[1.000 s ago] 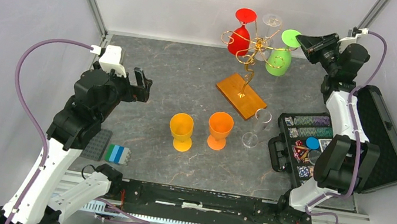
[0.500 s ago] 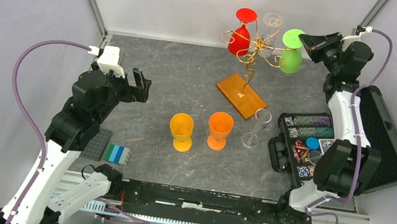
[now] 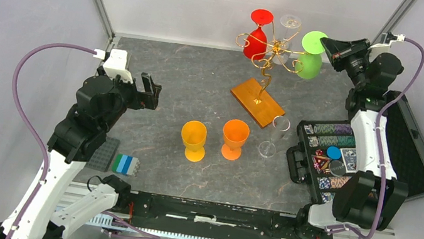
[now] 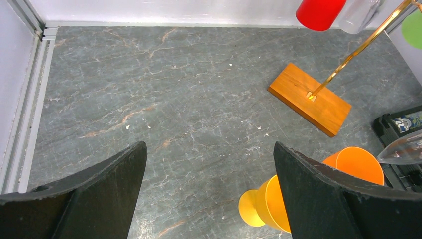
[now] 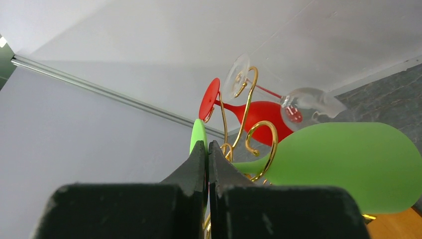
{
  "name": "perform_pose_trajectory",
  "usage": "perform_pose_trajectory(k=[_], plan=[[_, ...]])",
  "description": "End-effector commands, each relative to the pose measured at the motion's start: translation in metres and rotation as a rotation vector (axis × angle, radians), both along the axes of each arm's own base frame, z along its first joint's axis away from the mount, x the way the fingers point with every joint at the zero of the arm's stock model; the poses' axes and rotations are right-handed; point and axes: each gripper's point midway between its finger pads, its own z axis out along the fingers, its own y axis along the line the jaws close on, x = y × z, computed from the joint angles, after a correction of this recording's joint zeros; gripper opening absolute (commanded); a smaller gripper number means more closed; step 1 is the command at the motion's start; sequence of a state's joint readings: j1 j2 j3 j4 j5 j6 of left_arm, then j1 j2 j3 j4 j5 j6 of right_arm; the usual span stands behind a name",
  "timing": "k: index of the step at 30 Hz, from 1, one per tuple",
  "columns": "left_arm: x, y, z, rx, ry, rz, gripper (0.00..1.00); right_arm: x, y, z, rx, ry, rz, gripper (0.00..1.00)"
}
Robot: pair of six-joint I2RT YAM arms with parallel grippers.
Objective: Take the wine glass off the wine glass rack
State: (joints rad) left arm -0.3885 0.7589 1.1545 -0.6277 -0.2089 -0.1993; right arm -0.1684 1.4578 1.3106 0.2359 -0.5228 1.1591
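Your right gripper has drawn back to the right since 1 second ago, and the green glass has come with it, shifting slightly at the tip of the rack's right arm. Nothing else has shifted: the left arm holds the same pose, and the things on the table sit where they were.

You have the green glass pinched by its foot, fingers closed tight on the thin disc, bowl hanging below. In the wrist view 1 gold curl still crosses its stem, so you cannot tell whether it is free of the wire.

Close on its left hang 2 more glasses: the red glass and the clear glass, both upside down on the curls and near the green bowl. Below them sits the rack's amber base.

On the table stand 2 orange cups and, just right of them, a standing glass beside the open case under your right arm.

Your left gripper hovers well apart over the left side, jaws spread wide and holding nothing, with small bricks near its base.
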Motion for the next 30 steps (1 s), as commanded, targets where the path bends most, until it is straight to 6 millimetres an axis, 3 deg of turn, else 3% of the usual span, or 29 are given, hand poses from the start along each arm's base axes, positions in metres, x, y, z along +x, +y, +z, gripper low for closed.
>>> perform_pose_trajectory(k=[1, 15, 22, 30], plan=[[0.000, 0.007, 0.009, 0.033, -0.038, 0.014, 1.00, -0.014, 0.009, 0.023, 0.030, -0.067, 0.033, 0.00], [-0.003, 0.008, 0.008, 0.036, -0.038, 0.017, 1.00, 0.003, 0.039, 0.016, 0.059, -0.063, 0.110, 0.00], [-0.003, 0.007, 0.008, 0.032, -0.038, 0.014, 1.00, 0.023, 0.049, 0.031, 0.129, -0.148, 0.127, 0.00], [-0.004, 0.009, 0.009, 0.035, -0.044, 0.016, 1.00, 0.041, 0.038, 0.040, 0.085, -0.171, 0.024, 0.00]])
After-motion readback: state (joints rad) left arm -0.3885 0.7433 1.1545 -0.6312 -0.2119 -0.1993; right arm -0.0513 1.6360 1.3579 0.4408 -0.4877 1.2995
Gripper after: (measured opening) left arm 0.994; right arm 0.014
